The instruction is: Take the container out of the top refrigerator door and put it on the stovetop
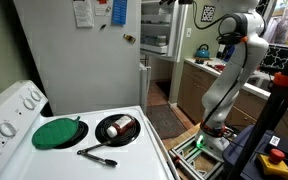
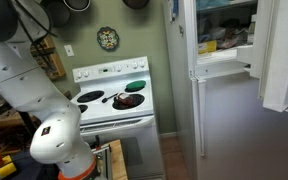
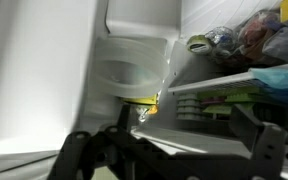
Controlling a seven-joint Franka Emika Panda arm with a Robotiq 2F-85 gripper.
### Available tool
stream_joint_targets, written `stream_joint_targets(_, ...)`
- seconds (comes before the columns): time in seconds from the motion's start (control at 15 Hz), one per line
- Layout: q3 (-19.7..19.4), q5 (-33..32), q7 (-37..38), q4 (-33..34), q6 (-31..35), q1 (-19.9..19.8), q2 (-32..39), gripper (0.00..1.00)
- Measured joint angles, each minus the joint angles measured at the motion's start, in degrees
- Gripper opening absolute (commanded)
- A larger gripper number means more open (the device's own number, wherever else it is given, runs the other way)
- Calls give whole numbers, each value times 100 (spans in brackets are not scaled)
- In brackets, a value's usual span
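Kitchen with a tall white fridge standing past the far edge of the stovetop (image 1: 142, 150); the top refrigerator door (image 1: 154, 38) is swung open, its white racks showing. The arm (image 1: 229, 70) rises beside a wooden bench (image 1: 199, 68) and reaches up to those racks. In the wrist view the fingers (image 3: 79, 150) stand wide apart with nothing between them. The container (image 3: 132, 72) sits just ahead of them, seemingly tucked into a corner of a white rack, though the picture is blurred. Bagged food (image 3: 249, 35) crowds the shelf right beside it, and a small yellow item (image 3: 144, 105) shows below. On the stovetop a green disc (image 1: 59, 133) lies near the knob-panel edge, beside it a black burner pan (image 1: 117, 128) holding something shiny, and a black utensil (image 1: 96, 154) lies close by.
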Motion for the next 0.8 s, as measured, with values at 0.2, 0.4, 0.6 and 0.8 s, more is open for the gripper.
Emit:
stream_joint_targets(0.2,59,-177,181,336,-248,-133,269,100)
stream_joint_targets(0.4,82,-187,218,646,-512,-259,553,100)
stream_joint_targets(0.6,81,-373,272,808,-609,-273,751,100)
stream_joint_targets(0.8,74,-442,363,989,-604,-278,938,66)
